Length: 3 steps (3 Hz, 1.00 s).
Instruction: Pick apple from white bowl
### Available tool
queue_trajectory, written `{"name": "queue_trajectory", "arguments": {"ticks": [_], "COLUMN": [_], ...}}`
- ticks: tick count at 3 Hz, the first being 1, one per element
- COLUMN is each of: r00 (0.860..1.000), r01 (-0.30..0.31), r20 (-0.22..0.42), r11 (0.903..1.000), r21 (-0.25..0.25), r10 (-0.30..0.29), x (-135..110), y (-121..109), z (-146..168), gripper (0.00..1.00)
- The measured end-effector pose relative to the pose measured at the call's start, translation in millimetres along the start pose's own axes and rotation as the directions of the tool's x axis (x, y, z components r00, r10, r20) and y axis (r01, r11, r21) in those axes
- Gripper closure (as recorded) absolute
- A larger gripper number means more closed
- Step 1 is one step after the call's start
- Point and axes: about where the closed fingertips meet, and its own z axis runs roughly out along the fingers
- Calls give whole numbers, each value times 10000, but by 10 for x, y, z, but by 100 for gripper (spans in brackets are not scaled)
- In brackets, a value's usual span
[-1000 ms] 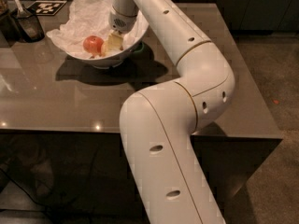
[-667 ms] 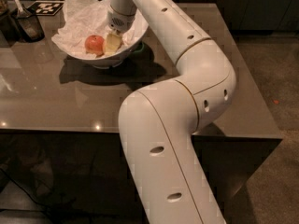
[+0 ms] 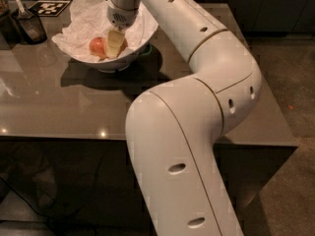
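Note:
The apple, red with a yellowish blush, lies inside the white bowl at the far left of the table. My gripper reaches down into the bowl from above and sits right against the apple's right side. The arm's wrist hides the gripper's upper part. The apple rests on the bowl's bottom.
The bowl stands on a glossy grey-brown table. A dark container with a utensil stands at the far left edge. A black-and-white marker tag lies behind it. My large white arm covers the table's right half.
The gripper stays down in the bowl and has edged slightly closer to the apple. The apple and bowl have hardly moved.

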Motion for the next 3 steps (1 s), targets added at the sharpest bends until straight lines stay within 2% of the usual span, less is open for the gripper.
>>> {"name": "queue_trajectory", "arguments": {"ticks": [1,2,3], "r00": [9969,9803,9583], "r01": [83,426,1013], "r20": [777,1814,2285], "r11": [9965,9802,9520], "r21": [832,1931,2888], "r10": [-148,-783,-1713], "x": [-56,-227,-440], "y": [28,207,431], "z": [-402,-1017,-1546], "gripper": [100,100,100]}}
